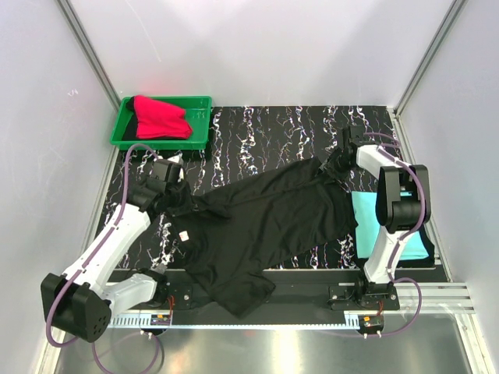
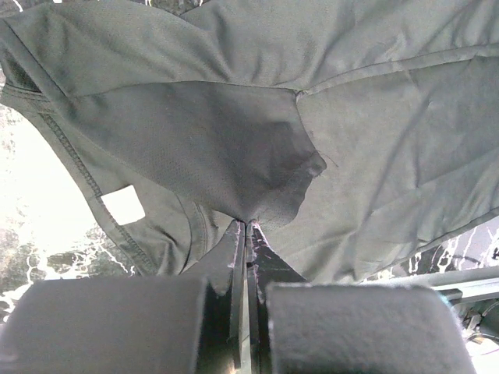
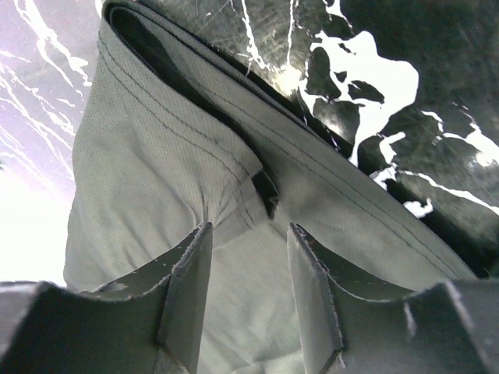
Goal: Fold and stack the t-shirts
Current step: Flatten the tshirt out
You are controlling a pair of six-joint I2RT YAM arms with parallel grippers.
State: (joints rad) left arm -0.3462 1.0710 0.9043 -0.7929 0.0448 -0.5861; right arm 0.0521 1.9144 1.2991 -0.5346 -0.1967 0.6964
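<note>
Left pincer [image 2: 246, 227] pressed together, pinching the black t-shirt [image 2: 351, 156] at its tips, right pincer [image 3: 249, 238] half spread astride the hem, grip unclear

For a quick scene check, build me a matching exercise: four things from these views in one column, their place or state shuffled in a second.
1 black t-shirt
2 red t-shirt
3 turquoise t-shirt
4 left tool

A in the green tray
B shut on black cloth
C spread across the middle of the mat
D flat beside the right arm

Pairs: 1-C, 2-A, 3-D, 4-B
</note>
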